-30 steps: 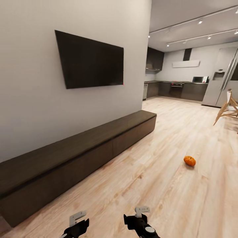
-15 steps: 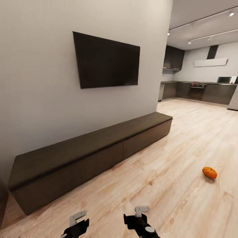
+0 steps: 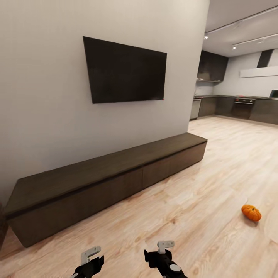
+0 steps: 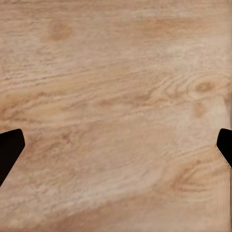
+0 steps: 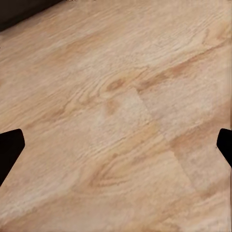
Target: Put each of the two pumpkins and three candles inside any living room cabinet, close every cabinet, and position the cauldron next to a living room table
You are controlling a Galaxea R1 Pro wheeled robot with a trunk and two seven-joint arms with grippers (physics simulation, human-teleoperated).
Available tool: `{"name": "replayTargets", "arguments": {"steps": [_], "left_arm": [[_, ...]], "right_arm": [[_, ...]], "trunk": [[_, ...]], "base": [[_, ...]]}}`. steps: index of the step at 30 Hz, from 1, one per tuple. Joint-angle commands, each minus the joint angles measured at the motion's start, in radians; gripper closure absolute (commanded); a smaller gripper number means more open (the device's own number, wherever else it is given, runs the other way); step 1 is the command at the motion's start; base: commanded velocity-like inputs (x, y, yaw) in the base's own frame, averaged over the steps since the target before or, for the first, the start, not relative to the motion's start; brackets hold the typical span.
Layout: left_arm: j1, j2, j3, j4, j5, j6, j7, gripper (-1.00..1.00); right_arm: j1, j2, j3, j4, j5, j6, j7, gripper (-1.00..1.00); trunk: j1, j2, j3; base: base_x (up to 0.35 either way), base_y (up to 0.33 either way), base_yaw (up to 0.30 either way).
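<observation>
In the head view the cabinet [image 3: 104,175] stands along the wall under the television [image 3: 125,71], all fronts closed. One pumpkin [image 3: 251,212] lies on the floor [image 3: 200,216], well apart from the cabinet's right end. Left tool [image 3: 89,259] and right tool [image 3: 164,253] hang low.

In the left wrist view the left tool [image 4: 116,147] is spread over bare floor.

In the right wrist view the right tool [image 5: 116,147] is spread, holding nothing.

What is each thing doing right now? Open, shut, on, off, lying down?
Cabinet: drawers shut.
Pumpkin: on the floor, stem up, nothing touching it.
TV: on the wall, screen dark.
Left hand: open, empty, over bare floor.
Right hand: open, empty, over bare floor.
</observation>
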State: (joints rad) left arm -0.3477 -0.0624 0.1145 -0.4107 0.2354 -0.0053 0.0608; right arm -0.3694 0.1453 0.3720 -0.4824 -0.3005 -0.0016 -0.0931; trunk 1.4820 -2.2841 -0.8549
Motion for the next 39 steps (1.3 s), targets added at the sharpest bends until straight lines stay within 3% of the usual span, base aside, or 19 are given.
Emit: {"name": "replayTargets", "arguments": {"steps": [1, 14, 39], "left_arm": [[-0.001, -0.001, 0.001, 0.0, 0.01, -0.001, 0.002, -1.0], [-0.001, 0.001, 0.001, 0.0, 0.01, 0.0, 0.002, -1.0], [-0.001, 0.001, 0.001, 0.0, 0.01, -0.001, 0.002, -1.0]], "right_arm": [[-0.001, -0.001, 0.008, -0.002, -0.01, 0.0, -0.009, -1.0], [0.0, -0.001, 0.008, -0.001, -0.009, 0.001, -0.01, -1.0], [0.0, -0.001, 0.008, 0.001, -0.009, 0.002, -0.01, -1.0]], "trunk": [[0.0, 0.0, -0.001], [0.0, 0.0, -0.001], [0.0, 0.0, -0.001]], "base": [[0.105, -0.328, 0.279], [0.098, -0.293, 0.289], [0.091, -0.011, 0.292]]}}
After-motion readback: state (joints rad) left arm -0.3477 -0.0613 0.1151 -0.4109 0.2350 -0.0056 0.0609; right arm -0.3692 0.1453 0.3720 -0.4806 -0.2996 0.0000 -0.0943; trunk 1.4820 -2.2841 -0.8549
